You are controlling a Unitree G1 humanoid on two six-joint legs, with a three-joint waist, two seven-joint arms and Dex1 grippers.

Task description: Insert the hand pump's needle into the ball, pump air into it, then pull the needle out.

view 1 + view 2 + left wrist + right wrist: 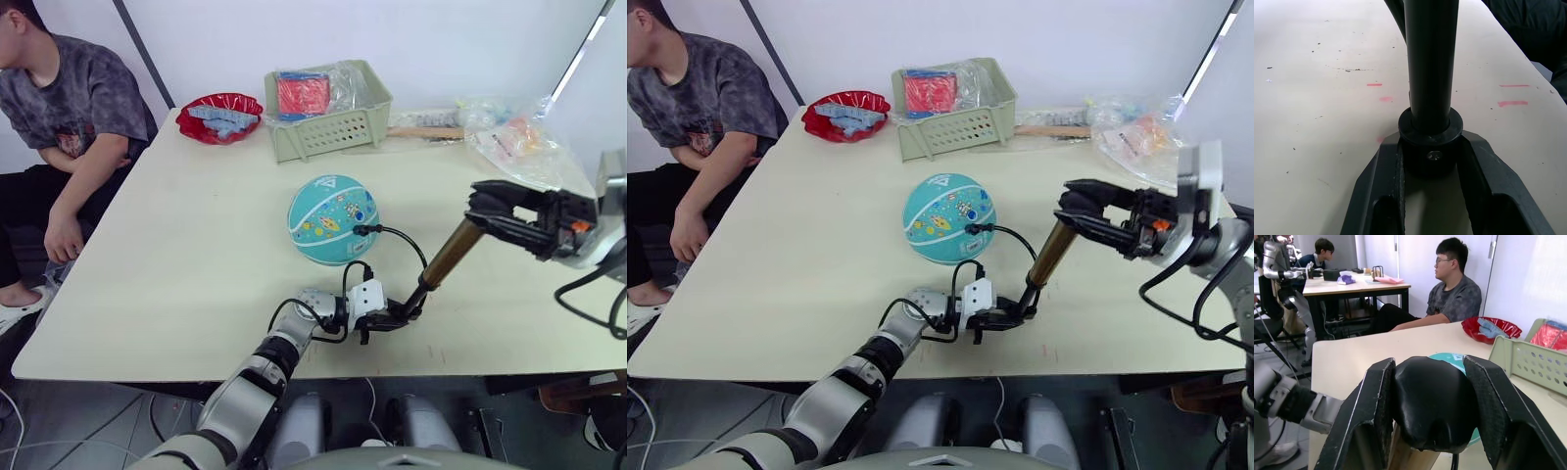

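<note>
Insertion looks done, as we see the needle (359, 231) at the ball (333, 219) on the desk (176, 255), while our left end effector (387, 319) clamps the hand pump (446, 255) base and our right end effector (490, 208) grips its handle, so pumping and pulling out remain.

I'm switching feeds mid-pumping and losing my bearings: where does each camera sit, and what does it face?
Head stereo pair: looks down over the beige table at the teal ball, both arms showing.
Left wrist: along the left gripper, shut on the bronze-gold hand pump's black lower end cap.
Right wrist: along the right gripper, shut on the pump's black handle, towards a seated person.
Shared: pump.
</note>
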